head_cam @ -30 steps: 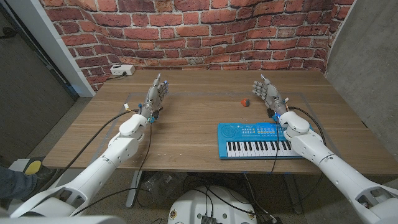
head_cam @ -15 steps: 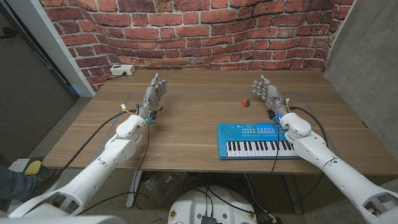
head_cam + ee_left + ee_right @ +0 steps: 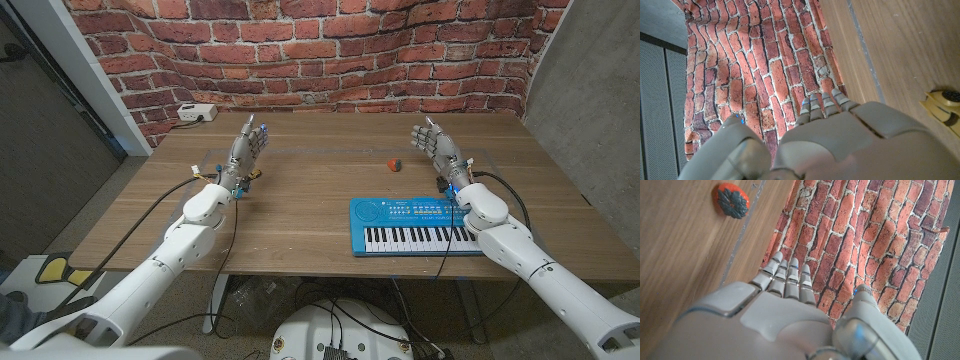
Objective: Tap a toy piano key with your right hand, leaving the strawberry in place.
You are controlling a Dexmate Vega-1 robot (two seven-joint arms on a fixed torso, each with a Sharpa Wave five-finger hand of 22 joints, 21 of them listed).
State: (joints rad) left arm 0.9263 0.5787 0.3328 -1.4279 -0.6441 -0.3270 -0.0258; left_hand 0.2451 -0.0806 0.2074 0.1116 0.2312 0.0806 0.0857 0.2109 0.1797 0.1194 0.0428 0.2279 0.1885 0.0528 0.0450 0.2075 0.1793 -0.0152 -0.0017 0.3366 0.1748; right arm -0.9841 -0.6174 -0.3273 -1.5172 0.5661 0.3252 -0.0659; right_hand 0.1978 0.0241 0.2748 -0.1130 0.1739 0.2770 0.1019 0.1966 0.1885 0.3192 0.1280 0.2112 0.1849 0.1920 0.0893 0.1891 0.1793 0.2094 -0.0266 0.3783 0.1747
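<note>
Not yet begun: right hand (image 3: 437,152) empty, fingers straight and loosely apart, beyond the piano (image 3: 411,227), strawberry (image 3: 394,163) just left of it; next, down onto a key (image 3: 408,239), clear of the fruit.

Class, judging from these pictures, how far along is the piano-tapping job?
Nothing is done yet. The right hand is open, raised beyond the toy piano, touching no key. The strawberry sits untouched on the table. Left to do: bring that hand to the keys and tap one.
</note>
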